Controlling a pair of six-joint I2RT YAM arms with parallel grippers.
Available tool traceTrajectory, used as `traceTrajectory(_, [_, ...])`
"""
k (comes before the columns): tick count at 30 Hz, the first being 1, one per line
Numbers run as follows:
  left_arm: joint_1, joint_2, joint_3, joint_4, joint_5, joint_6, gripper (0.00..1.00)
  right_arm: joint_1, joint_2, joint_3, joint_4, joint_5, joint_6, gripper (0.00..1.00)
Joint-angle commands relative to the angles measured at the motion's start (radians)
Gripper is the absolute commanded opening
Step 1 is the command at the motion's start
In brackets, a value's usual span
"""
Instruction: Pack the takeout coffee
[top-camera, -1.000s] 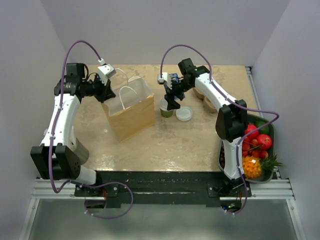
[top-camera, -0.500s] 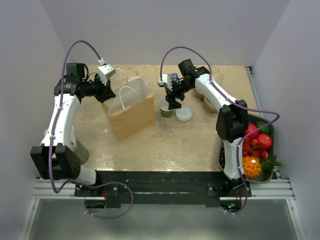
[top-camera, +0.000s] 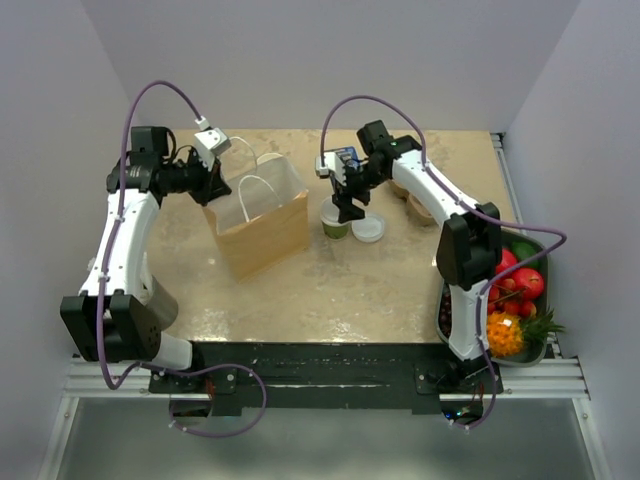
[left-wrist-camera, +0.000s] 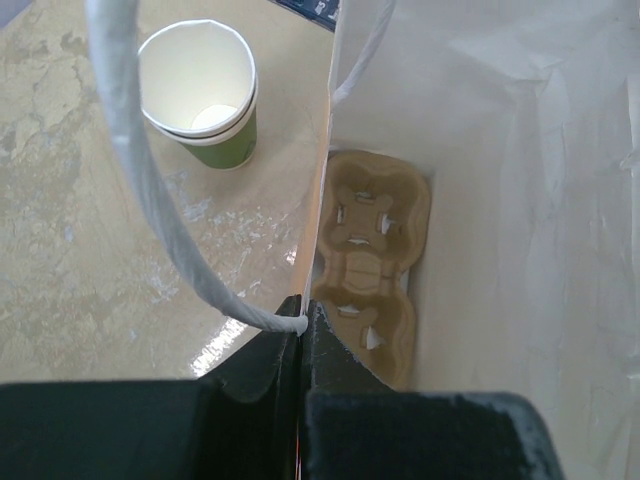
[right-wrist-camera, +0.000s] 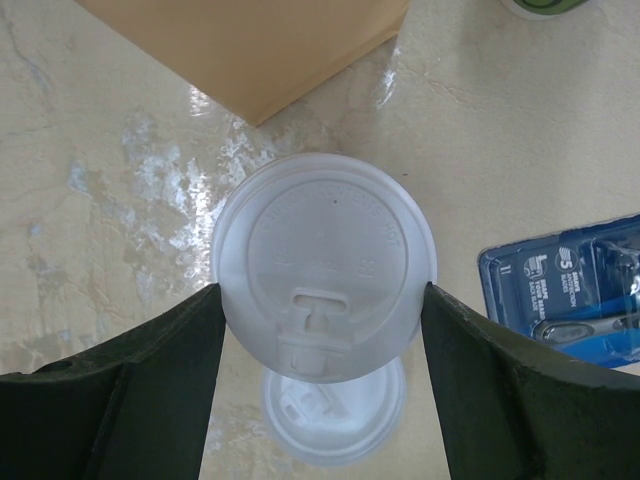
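The takeout coffee (top-camera: 335, 226), a green cup with a white lid (right-wrist-camera: 325, 250), stands on the table right of the brown paper bag (top-camera: 262, 225). My right gripper (top-camera: 346, 208) is closed on it. Its fingers (right-wrist-camera: 150, 380) flank the lid's rim in the right wrist view, and the cup body is hidden under the lid. My left gripper (top-camera: 212, 182) is shut on the bag's rim (left-wrist-camera: 301, 325) where the white handle joins, holding the mouth open. A cardboard cup carrier (left-wrist-camera: 365, 260) lies in the bag. A lidless green cup (left-wrist-camera: 200, 90) stands outside the bag wall.
A loose white lid (top-camera: 368, 229) lies just right of the coffee and also shows in the right wrist view (right-wrist-camera: 335, 415). A blue package (right-wrist-camera: 565, 290) lies behind it. A cardboard cup carrier lies at the back right. A tray (top-camera: 528, 248) of fruit sits at the right edge.
My right wrist has shifted slightly over the lidded cup. The cup, the loose lid, the bag and my left arm have stayed put.
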Motion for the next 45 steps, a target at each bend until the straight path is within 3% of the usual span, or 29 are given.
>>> traceTrajectory(1, [0.009,-0.073,0.002,0.031,0.056,-0.013,0.0,0.007,-0.161,-0.041,0.013,-0.011,0.033,0.41])
traceTrajectory(13, [-0.011,-0.249,-0.048,0.08,0.073,0.048,0.0,0.007,-0.29,-0.054,0.036,-0.017,0.164,0.27])
traceTrajectory(17, [-0.118,-0.36,-0.143,0.096,0.059,0.071,0.0,0.006,-0.354,-0.077,0.044,0.004,0.185,0.24])
traceTrajectory(23, [-0.181,-0.518,-0.277,0.123,-0.021,0.045,0.0,0.006,-0.465,-0.162,0.133,0.052,0.282,0.0])
traceTrajectory(29, [-0.237,-0.622,-0.308,0.105,-0.047,0.128,0.0,0.007,-0.482,-0.215,0.17,0.06,0.345,0.0])
traceTrajectory(39, [-0.313,-0.771,-0.417,-0.027,-0.09,0.449,0.0,0.007,-0.473,-0.231,0.206,0.081,0.4,0.0])
traceTrajectory(45, [-0.313,-0.759,-0.461,-0.009,-0.085,0.372,0.0,0.007,-0.473,-0.186,0.217,0.084,0.423,0.0])
